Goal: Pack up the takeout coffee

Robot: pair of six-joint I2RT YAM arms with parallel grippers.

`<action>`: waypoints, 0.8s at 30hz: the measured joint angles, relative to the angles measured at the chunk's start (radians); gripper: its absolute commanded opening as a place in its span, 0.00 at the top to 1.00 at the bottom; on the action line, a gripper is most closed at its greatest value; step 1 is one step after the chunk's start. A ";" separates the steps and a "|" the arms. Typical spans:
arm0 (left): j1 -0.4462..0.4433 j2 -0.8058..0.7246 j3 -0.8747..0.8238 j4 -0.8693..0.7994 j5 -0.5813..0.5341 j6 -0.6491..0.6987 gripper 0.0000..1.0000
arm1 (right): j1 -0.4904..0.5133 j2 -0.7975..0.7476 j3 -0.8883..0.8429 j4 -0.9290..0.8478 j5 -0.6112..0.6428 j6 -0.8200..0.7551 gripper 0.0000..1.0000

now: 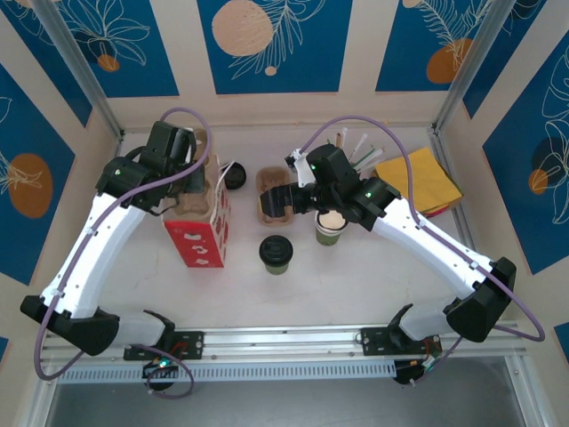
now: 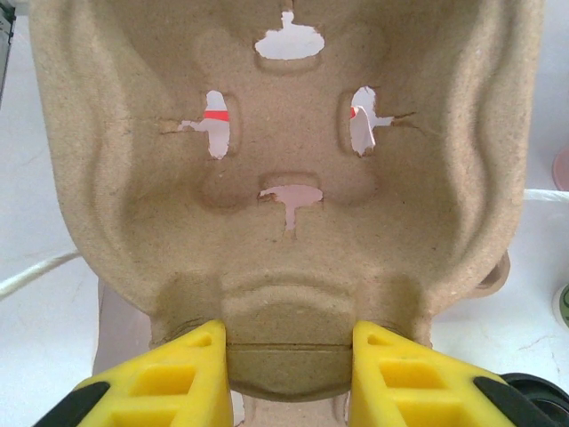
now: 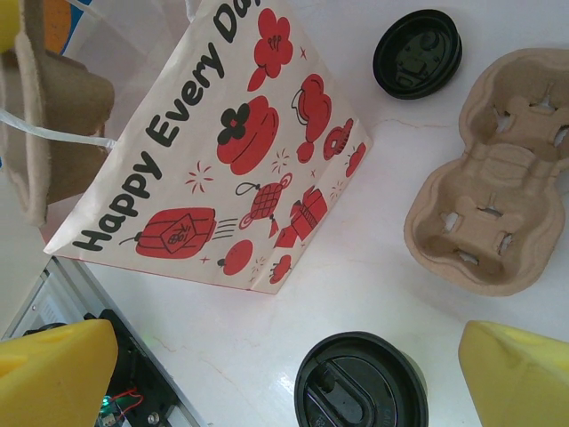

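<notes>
Brown moulded-pulp cup carrier (image 2: 284, 222): rough, matt. White paper bag with red print (image 3: 222, 160): smooth, matt. Green paper takeout coffee (image 3: 360, 396), round black plastic lid: semi-gloss. White table (image 3: 356, 285): glossy.

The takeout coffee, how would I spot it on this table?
Find the red-and-white paper bag on the table. Right of it stands the takeout coffee, a small green cup. Only it wears a black lid; the other green cup is open.

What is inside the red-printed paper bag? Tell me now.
A pulp carrier, gripped by the left claw, sits at the bag's mouth, seemingly partly in. Carrier and arm cover the interior; anything deeper cannot be seen.
</notes>
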 measured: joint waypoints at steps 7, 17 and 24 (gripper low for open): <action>0.002 0.023 -0.002 0.030 -0.028 0.019 0.71 | 0.000 0.000 0.000 0.000 0.000 -0.003 0.01; 0.002 0.010 -0.078 0.050 -0.041 0.023 0.71 | -0.006 0.005 0.000 0.000 -0.001 -0.003 0.01; 0.002 -0.046 -0.144 0.057 -0.037 0.015 0.71 | -0.008 0.017 0.000 0.000 -0.008 -0.004 0.01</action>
